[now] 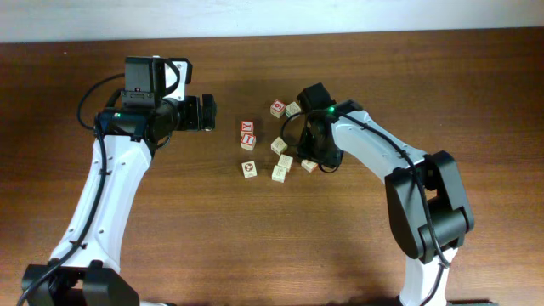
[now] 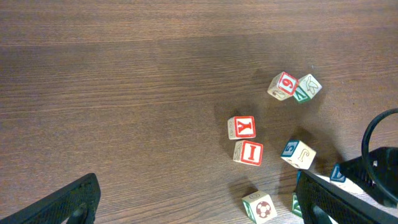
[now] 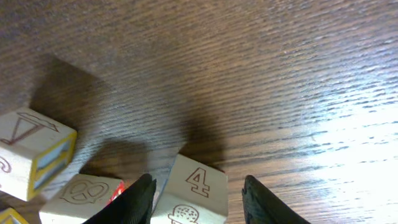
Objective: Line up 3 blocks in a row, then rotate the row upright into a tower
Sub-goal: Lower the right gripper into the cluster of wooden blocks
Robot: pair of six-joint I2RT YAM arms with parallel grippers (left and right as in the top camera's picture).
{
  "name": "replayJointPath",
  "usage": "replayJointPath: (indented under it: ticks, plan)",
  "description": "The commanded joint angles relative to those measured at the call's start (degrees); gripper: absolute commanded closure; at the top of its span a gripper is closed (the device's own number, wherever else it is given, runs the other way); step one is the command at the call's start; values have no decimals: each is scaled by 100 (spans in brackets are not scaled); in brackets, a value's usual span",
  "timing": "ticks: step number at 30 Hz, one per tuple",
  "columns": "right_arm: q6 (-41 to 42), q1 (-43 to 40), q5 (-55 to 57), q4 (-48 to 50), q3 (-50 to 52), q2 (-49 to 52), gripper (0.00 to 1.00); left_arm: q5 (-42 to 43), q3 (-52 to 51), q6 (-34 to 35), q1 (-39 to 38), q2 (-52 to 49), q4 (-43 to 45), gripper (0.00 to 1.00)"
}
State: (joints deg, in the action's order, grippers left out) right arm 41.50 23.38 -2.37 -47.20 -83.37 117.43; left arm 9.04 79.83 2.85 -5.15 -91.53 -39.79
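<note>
Several pale wooden blocks lie scattered mid-table, among them a red Y block (image 1: 247, 127) (image 2: 241, 127), a red I block (image 1: 248, 142) (image 2: 248, 152), a 9 block (image 1: 278, 108) (image 2: 283, 85) and a soccer-ball block (image 1: 249, 169) (image 2: 260, 207). My right gripper (image 1: 316, 158) (image 3: 198, 181) is low over the cluster's right side. Its jaws straddle a block printed with a 4 (image 3: 186, 208): the left finger is at the block's side and a gap remains at the right finger. My left gripper (image 1: 206, 113) (image 2: 202, 211) hovers wide open to the left of the blocks, holding nothing.
A pretzel-printed block (image 3: 81, 196) sits just left of the right gripper's left finger, and an A block (image 3: 34, 152) lies farther left. Other blocks (image 1: 279, 145) (image 1: 285, 161) lie close to the right gripper. Bare brown table (image 1: 170, 221) surrounds the cluster.
</note>
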Motion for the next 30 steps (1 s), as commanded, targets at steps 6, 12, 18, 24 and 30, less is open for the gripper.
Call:
replayJointPath:
  ticks: [6, 12, 18, 24, 30]
  plan:
    - [-549, 173, -74, -225, -81, 83, 67, 0, 116, -7, -7, -39, 4, 1]
    - [-1897, 162, -79, -529, -98, -140, 77, 0, 116, -7, -7, -39, 4, 1]
    - [-2079, 332, -417, -846, -44, -264, 75, 0, 116, -4, -7, -39, 4, 1]
    - [-1676, 662, -638, -994, 243, -264, 72, 0, 116, -7, -7, -39, 4, 1]
    - [-1683, 647, -601, -890, 162, -264, 33, -2, 116, -4, -7, -39, 4, 1]
